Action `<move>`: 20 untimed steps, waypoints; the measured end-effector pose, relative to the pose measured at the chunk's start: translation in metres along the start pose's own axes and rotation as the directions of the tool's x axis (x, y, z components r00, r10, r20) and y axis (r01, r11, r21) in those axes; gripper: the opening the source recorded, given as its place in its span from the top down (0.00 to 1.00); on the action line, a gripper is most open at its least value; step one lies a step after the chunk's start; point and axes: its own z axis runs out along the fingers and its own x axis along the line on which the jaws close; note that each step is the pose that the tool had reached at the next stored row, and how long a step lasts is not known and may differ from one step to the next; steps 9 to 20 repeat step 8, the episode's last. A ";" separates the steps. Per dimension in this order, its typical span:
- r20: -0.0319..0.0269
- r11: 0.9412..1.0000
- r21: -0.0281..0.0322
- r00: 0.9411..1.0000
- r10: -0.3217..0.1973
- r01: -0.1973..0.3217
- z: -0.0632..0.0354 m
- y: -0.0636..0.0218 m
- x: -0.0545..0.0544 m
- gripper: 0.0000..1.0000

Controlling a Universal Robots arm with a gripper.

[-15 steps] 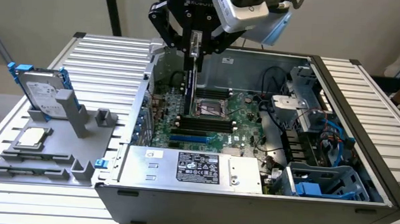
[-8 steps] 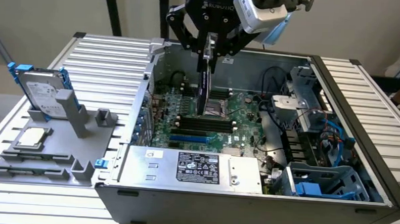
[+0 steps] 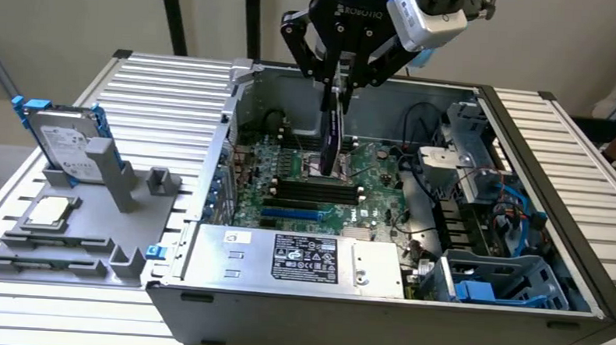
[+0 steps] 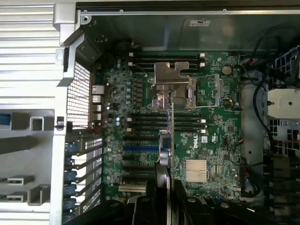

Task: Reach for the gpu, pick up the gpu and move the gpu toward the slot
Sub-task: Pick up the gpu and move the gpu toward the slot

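On the exterior view's left, a hard drive (image 3: 65, 142) and CPU chip (image 3: 50, 212) sit in the grey holder (image 3: 87, 241). Centre: gripper (image 3: 340, 82) clamped on the gpu (image 3: 333, 135), held edge-on, upright above the motherboard (image 3: 318, 192) inside the open computer case (image 3: 514, 228).

One gripper (image 3: 340, 84); one gpu (image 3: 331, 134); one open computer case (image 3: 385, 312); one motherboard (image 3: 318, 192); one hard drive (image 3: 65, 142); one CPU chip (image 3: 48, 213); one grey holder tray (image 3: 87, 233); one power supply (image 3: 299, 259).
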 end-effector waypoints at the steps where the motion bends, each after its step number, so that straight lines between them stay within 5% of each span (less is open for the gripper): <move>1: 0.000 1.000 0.000 1.000 0.000 0.000 0.0000 0.0000 -0.001 0.74; 20: 0.000 1.000 0.000 1.000 0.000 0.000 0.0000 0.0000 -0.001 0.74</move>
